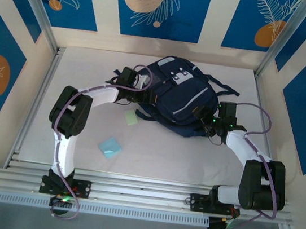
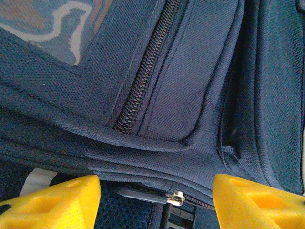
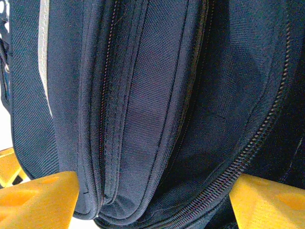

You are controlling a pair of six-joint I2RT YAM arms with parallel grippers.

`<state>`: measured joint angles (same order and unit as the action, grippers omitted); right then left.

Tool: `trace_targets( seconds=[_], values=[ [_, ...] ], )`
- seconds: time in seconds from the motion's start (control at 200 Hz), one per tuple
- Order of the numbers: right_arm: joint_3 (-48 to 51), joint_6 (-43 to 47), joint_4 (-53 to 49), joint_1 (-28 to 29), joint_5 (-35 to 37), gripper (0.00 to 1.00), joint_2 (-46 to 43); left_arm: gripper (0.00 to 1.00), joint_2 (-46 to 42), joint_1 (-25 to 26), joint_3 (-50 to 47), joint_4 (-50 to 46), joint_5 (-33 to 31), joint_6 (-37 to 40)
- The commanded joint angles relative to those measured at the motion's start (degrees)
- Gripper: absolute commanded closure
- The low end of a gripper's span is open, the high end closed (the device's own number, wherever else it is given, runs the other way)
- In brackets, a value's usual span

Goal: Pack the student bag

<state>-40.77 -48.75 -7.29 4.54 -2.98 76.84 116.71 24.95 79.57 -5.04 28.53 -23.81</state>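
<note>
Dark navy fabric backpack (image 1: 181,96) on white surface (image 1: 157,163); left fingers (image 1: 148,97) at its 9 o'clock, right fingers (image 1: 202,117) at 4 o'clock, both released.

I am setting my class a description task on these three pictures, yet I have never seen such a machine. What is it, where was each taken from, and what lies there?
Two robot arms are bolted at the near edge of the table. The overhead picture shows the left arm and right arm reaching either side of a navy student bag. The other two come from wrist cameras: the yellow wedges are each arm's jaws, standing apart close to the bag, pinching nothing that shows. A blue square and a pale yellow pad lie loose nearby.
</note>
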Motion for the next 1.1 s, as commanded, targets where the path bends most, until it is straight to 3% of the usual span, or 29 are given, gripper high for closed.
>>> trace_targets(
  seconds=[0.0, 0.26, 0.415, 0.87, 0.93, 1.095],
  values=[
    [0.68, -0.47, 1.37, 0.60, -0.09, 0.17, 0.45, 0.36, 0.55, 0.54, -0.20, -0.01, -1.90, 0.42],
    [0.64, -0.57, 1.62, 1.04, -0.42, 0.17, 0.70, 0.36, 5.35, 1.66, 3.80, 2.79, 4.51, 1.04],
    [0.78, -0.62, 1.66, 1.12, -0.18, 0.17, 0.42, 0.41, 2.65, 2.42, 1.33, 3.50, 8.59, 1.46],
    [0.55, -0.58, 1.65, 1.31, -0.53, 0.17, 1.76, 0.50, -2.53, 3.17, -2.32, -3.27, 4.99, 7.93],
    [0.45, -0.69, 1.74, 1.31, -0.54, 0.17, 1.91, 0.53, -2.27, 3.26, -1.63, -4.53, 4.23, 9.38],
    [-0.14, -0.56, 1.62, 1.51, -0.97, 0.17, 2.46, 0.75, -0.44, 3.26, 1.65, -7.50, 1.61, 13.20]
  ],
)
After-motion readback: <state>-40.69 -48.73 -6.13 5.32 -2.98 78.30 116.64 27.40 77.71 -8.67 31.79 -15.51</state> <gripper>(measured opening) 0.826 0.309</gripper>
